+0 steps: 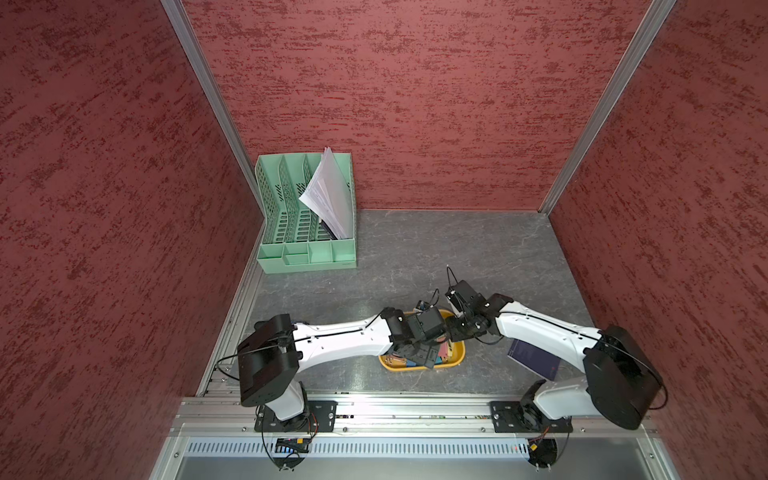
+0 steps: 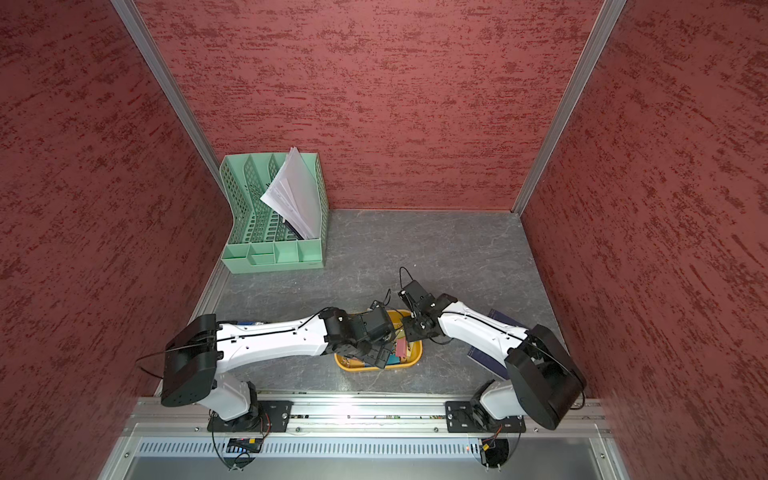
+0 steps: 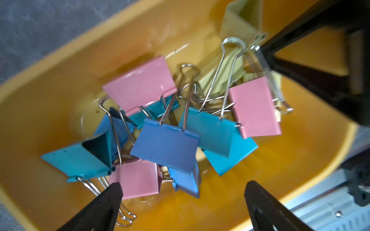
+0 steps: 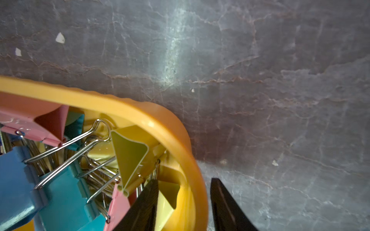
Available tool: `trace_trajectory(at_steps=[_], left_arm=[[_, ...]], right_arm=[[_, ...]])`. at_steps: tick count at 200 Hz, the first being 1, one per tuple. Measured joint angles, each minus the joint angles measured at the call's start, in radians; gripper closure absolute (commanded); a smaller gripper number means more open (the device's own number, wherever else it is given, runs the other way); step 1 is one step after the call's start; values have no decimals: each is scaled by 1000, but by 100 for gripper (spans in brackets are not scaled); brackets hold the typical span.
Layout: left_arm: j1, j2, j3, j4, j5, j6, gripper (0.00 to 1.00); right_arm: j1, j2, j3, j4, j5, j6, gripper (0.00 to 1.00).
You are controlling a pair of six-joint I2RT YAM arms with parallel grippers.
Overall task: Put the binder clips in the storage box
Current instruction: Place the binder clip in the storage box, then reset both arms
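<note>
Red textured walls [image 1: 415, 104] on three sides, closing in a grey veined table [image 1: 436, 249]. At its far left corner, against the wall, a mint-green file rack [image 1: 307, 257] with white papers [image 1: 328, 195] leaning in the rightmost slot.

Reaching in from the near rail, left arm [image 1: 340, 338] and right arm [image 1: 540, 332], both white with black joints, wrists meeting over the middle of the table. Flat on the table and partly under the right arm, a dark blue booklet [image 1: 536, 357].

Under the two wrists, toward the near edge, the yellow-orange storage box [image 1: 459, 353], shallow with rounded corners. Heaped and tangled inside it, the binder clips [image 3: 166, 144]: pink, blue, teal and pale yellow, wire handles crossing over one another.

Left jaws spread wide, hanging just above the pile, pinching nothing.

Right jaws parted, astride the rim of the storage box [image 4: 140, 108] at a rounded corner. Inner finger [image 4: 144, 204] down among the clips, just beside a yellow clip [image 4: 130, 154] that leans against the inside wall. Outer finger [image 4: 226, 210] outside over bare table, just beside the rim. Cannot tell whether either finger touches the wall.
</note>
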Motion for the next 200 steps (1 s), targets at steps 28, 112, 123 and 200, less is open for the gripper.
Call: trace_trajectory(at_steps=[28,112,123,200], left_arm=[[1,-94,41,5,-28,18,0],[377,-410,14,127,-75,177,0],[467,-446,4,164,-95,211,0],[955,-547,-351,547,-283,371,0]], right_arm=[[-5,-26,0,0,0,0,46],[-169,-155,102,-51,37,-91,2],[-209,-161,137,-48,49,-105,2],[-417,-244,-9,426,301,-193,2]])
